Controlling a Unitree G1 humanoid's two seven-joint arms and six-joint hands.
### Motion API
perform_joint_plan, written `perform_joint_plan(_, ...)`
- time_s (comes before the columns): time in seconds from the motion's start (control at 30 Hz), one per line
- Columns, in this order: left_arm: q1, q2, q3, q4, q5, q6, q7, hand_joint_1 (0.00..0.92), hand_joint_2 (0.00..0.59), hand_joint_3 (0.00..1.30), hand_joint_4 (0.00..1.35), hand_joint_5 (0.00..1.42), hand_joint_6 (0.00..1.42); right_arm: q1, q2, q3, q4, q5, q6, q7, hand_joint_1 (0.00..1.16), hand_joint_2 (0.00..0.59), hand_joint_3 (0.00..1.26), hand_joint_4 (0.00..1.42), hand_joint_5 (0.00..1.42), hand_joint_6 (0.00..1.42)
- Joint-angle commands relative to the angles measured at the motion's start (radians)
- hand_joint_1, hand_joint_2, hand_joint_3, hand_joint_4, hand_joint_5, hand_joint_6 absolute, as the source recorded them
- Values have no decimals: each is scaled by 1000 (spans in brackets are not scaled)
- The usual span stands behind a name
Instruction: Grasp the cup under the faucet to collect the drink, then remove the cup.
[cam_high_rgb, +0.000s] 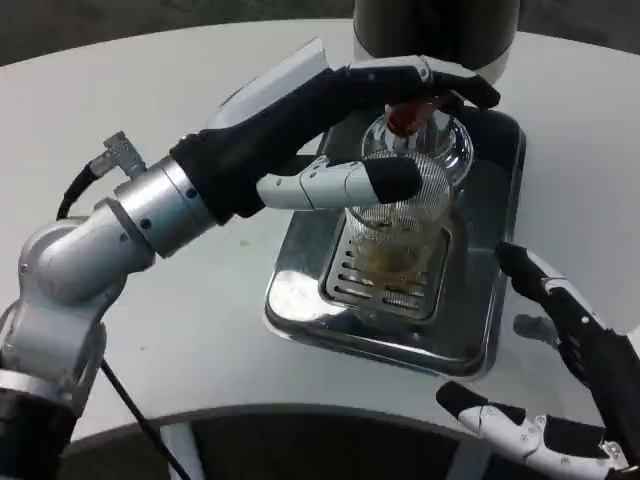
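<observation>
— What colours did the cup (400, 215) and tray (300, 300) show?
— The cup was clear ribbed glass with a pale amber tint at the bottom; the tray was shiny silver with a slotted grille.
— And the rest?
— A red faucet (408, 117) tip, a white table (130, 90), and a white-and-black left hand (330, 130).

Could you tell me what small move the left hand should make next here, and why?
Probably hold steady a moment. The left hand is open above the clear ribbed glass cup, which stands on the slotted grate of the shiny metal drip tray beneath the red-tipped faucet. Only a little amber drink shows at the bottom, so lifting away now seems premature. The right hand waits open beside the tray.
</observation>
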Motion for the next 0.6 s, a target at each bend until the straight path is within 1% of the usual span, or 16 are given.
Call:
perform_joint_plan(0.03,61,28,-47,40,62,14,-49,0,43,354,198,269,176,-32,20,12,59,-1,-37,-39,887,184,107,86,79,214)
perform_joint_plan(0.27,50,35,-51,43,71,7,-48,0,44,369,207,273,176,-76,37,27,130,-7,-68,-77,891,167,94,67,55,198)
perform_joint_plan(0.6,49,49,-62,45,81,-3,-37,0,44,381,217,283,176,-138,56,42,213,-8,-95,-126,892,166,84,61,50,182)
